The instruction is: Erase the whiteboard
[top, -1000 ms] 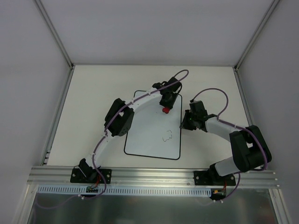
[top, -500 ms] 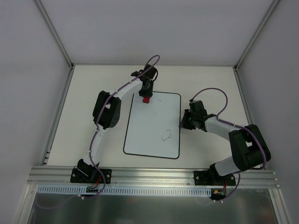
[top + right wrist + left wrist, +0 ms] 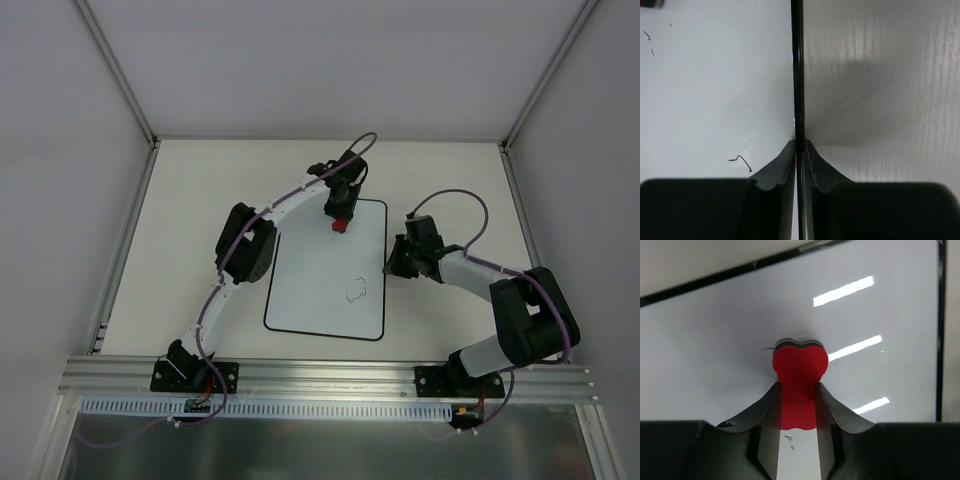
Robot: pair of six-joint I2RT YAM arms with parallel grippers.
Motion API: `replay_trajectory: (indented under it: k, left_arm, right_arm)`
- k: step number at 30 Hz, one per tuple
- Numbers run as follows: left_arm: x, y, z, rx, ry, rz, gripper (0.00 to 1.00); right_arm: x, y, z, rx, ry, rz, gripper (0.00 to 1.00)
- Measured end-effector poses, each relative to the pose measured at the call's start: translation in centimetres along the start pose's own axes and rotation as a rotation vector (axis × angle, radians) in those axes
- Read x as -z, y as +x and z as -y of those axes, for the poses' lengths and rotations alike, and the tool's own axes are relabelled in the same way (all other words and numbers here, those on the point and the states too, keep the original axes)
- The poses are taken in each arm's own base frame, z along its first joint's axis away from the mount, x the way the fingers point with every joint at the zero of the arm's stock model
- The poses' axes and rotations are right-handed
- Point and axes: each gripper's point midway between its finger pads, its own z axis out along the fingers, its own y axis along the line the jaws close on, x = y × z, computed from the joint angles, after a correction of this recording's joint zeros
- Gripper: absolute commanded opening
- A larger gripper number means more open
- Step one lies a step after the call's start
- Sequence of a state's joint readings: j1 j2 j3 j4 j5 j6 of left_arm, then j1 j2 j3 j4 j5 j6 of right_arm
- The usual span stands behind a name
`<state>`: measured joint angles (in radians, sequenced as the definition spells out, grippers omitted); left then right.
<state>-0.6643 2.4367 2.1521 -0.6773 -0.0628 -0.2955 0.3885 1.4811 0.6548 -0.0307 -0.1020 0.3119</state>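
Observation:
The whiteboard (image 3: 315, 290) lies flat on the table, white with a thin black border. A dark scribble (image 3: 357, 293) sits at its lower right, and small dark flecks show in the left wrist view. My left gripper (image 3: 340, 222) is shut on the red bone-shaped eraser (image 3: 799, 387), which presses on the board's far part near its top edge. My right gripper (image 3: 393, 265) is shut on the board's right edge (image 3: 797, 75); a scribble stroke (image 3: 741, 161) lies just left of its fingers.
The cream table (image 3: 200, 220) is bounded by grey walls with metal corner posts. An aluminium rail (image 3: 330, 375) carries both arm bases at the near edge. Purple cables loop over both arms.
My left gripper swept the eraser from mid-right of the board's top to its far left corner, then back right to the top centre. The right gripper has not moved.

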Motion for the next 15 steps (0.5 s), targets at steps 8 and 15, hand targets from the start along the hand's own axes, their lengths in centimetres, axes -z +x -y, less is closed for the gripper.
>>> replay_trajectory:
  k: [8, 15]
  left_arm:
    - [0.4, 2.0, 2.7, -0.024, 0.038, -0.006, 0.00]
    - [1.4, 2.5, -3.1, 0.113, -0.015, -0.043, 0.00]
  right_arm:
    - [0.0, 0.0, 0.0, -0.013, -0.007, 0.014, 0.13]
    - [-0.1, 0.1, -0.5, -0.009, -0.018, 0.024, 0.13]
